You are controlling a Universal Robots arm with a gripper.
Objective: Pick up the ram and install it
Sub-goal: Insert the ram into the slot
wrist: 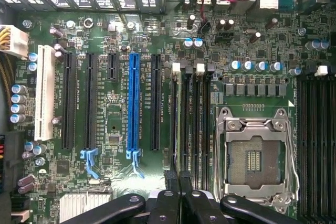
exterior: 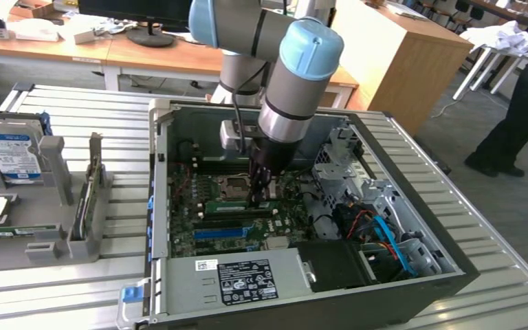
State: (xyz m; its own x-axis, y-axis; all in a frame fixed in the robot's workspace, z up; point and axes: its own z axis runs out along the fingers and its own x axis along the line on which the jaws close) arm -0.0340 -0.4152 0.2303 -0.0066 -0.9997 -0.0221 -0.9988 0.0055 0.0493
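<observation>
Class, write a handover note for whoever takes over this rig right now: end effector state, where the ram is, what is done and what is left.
End effector: shut, low inside the open computer case, fingertips over the memory slots beside the CPU socket.
Ram: the green stick lies along the slots at the fingertips; whether it is gripped or only touched cannot be told.
Done: ram brought to the motherboard slots.
Left: full seating is not confirmed; the end effector is not yet clear of the case.
</observation>
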